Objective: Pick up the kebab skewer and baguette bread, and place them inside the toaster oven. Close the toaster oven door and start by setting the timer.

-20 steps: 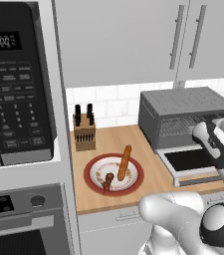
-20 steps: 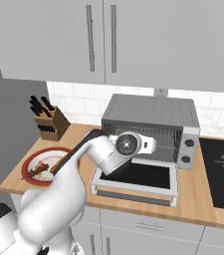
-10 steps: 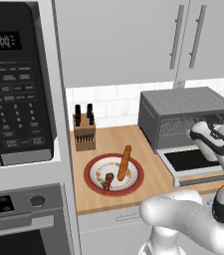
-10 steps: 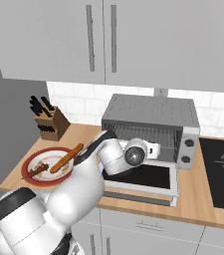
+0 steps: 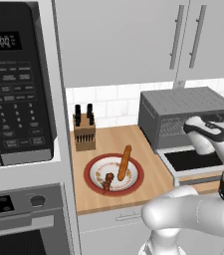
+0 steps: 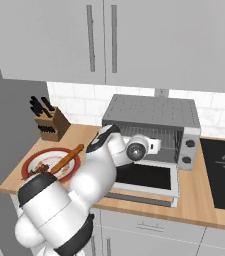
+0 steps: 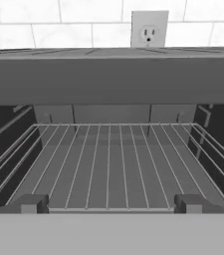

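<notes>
The gripper (image 7: 111,205), fingers spread wide and holding nothing, faces the toaster oven (image 5: 183,107) over its dropped toaster oven door (image 5: 193,160). Well to its left, the baguette bread (image 5: 124,162) and kebab skewer (image 5: 107,180) lie on a plate (image 5: 94,167) near the tabletop (image 5: 148,172) front edge.
</notes>
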Controlling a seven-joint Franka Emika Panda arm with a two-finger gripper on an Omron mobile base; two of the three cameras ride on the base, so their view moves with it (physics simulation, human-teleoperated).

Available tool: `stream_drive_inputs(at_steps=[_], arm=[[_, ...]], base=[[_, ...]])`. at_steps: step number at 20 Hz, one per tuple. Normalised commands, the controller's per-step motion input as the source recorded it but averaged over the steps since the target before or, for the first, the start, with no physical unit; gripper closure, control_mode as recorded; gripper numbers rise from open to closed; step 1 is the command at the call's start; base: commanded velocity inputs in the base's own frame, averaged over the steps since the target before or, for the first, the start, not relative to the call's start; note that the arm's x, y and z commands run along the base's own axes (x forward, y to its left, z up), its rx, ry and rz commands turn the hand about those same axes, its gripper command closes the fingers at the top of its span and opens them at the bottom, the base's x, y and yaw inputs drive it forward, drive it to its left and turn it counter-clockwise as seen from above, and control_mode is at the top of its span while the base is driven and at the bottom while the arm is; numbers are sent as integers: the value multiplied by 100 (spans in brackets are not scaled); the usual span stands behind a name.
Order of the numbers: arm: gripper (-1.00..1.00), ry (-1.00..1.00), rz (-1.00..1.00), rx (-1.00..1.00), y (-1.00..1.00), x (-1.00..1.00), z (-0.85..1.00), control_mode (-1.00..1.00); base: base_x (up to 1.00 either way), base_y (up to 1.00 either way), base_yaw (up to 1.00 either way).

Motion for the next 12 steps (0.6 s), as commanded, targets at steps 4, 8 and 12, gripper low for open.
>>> stream_drive_inputs(at_steps=[4,8,12], arm=[[-100,0,0,0,0,32,0,-100],[-100,0,0,0,0,13,-16,-100],[-100,0,0,0,0,24,-3,-100]], base=[[0,0,0],[0,0,0],[0,0,0]])
